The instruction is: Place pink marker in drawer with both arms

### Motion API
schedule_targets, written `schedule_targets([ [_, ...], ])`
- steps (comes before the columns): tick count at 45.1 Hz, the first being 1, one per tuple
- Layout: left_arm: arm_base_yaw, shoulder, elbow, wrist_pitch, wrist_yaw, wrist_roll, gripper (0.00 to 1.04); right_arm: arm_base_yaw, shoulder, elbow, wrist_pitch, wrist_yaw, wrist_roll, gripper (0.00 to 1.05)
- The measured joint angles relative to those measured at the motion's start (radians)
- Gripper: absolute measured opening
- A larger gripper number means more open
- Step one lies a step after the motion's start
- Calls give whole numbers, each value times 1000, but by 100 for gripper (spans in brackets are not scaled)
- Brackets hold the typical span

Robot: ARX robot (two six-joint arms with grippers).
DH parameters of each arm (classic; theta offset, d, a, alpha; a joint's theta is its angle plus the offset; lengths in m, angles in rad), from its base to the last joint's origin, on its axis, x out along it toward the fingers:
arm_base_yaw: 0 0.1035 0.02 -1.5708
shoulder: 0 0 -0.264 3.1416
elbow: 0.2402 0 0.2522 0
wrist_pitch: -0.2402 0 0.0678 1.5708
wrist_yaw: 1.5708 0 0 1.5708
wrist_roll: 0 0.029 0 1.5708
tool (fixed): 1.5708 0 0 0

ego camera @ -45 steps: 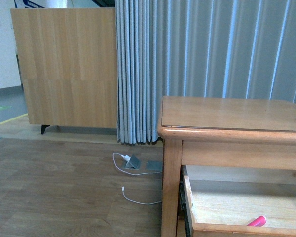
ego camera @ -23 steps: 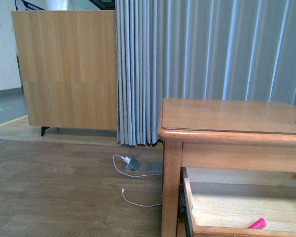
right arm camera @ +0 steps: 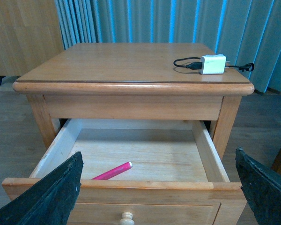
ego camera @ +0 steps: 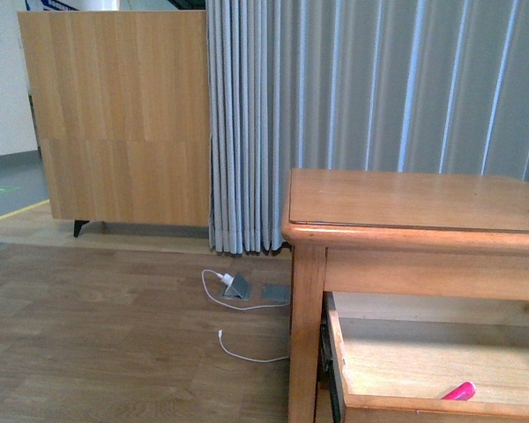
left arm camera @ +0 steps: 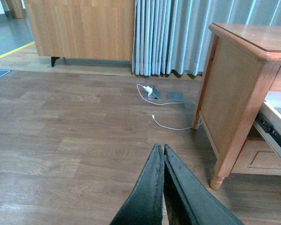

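Wood floor (left arm camera: 61,131) | drawer (right arm camera: 178,186) open, pink marker (right arm camera: 112,171) lying inside | left gripper (left arm camera: 162,146) pressed together | right gripper (right arm camera: 158,153) spread wide

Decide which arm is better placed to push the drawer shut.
Right. The right hand, open, faces the honey-coloured wooden drawer holding the bright pink marker; the left hand, shut, points at the brown plank floor.

The pink marker (right arm camera: 113,171) lies inside the open drawer (right arm camera: 208,154), between the spread fingers (right arm camera: 56,197).
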Motion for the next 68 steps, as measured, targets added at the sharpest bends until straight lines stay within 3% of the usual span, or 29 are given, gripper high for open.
schedule_targets([
  [2,0,0,0,0,0,-1,6,0,0,0,0,0,0,96],
  [9,0,0,0,0,0,0,31,43,24,46,-206,21,39,96],
  [17,0,0,0,0,0,0,59,35,187,128,-404,-92,-3,96],
  [21,0,0,0,0,0,0,77,24,335,172,-431,-142,-63,96],
  [28,0,0,0,0,0,1,101,61,562,209,-357,-126,-117,96],
  [44,0,0,0,0,0,0,99,191,1071,371,-20,22,-54,96],
  [55,0,0,0,0,0,0,99,228,1238,439,93,81,-12,96],
  [68,0,0,0,0,0,0,99,261,1487,592,385,172,114,96],
])
